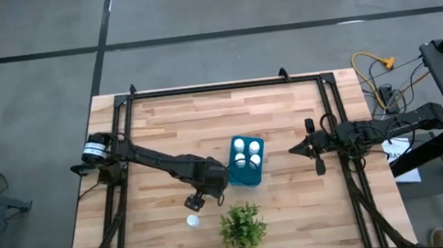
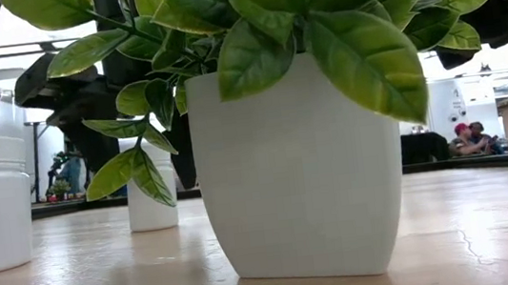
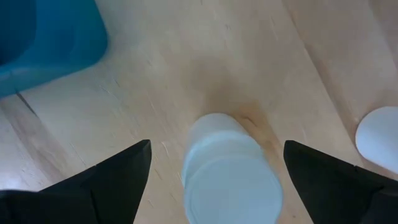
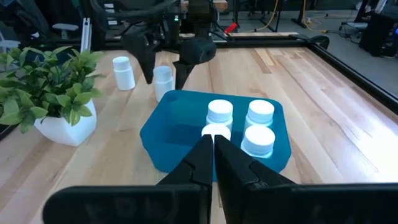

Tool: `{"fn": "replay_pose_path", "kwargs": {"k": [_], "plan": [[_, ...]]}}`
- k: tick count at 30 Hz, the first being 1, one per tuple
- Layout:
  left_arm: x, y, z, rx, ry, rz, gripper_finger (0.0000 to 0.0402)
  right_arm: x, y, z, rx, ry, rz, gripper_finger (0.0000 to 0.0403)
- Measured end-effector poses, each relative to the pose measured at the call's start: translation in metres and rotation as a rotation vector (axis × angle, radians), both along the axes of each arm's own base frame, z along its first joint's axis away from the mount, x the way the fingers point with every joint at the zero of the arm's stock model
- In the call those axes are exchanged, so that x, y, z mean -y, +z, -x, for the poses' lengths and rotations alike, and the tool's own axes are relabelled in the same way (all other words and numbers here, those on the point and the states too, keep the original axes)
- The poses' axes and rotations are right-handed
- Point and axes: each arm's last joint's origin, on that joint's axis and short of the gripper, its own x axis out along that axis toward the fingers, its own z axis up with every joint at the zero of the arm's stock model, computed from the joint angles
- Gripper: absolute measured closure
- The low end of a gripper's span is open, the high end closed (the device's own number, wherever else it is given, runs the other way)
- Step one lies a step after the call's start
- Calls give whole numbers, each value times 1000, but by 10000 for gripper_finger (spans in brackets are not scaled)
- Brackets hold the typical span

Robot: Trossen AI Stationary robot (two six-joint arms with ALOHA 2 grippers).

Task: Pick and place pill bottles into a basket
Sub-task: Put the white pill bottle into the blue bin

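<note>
hovering over table [image 1: 287, 117], left gripper [image 1: 197, 201] has fingers spread wide, straddling one upright bottle [image 3: 227, 171] on wood, not touching it. second loose bottle [image 1: 192, 221] stands near plant [image 1: 242, 227]. basket [image 1: 238, 177] holds four bottles [image 4: 260, 113], upright. right gripper [image 1: 296, 148] waits beside basket, fingers pressed together, holding nothing.

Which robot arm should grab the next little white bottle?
The left one, most likely. The left gripper is open with a pill bottle between its fingers, near the basket. The right gripper is shut and waits on the basket's other side, away from both loose bottles.
</note>
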Motion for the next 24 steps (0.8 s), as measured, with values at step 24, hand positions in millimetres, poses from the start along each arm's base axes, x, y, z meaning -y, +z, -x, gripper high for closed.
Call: {"fn": "replay_pose_path", "kwargs": {"k": [24], "plan": [[-1,-6,5,-36,50,5,85,0,0,0,0,-1,-3,394]]}}
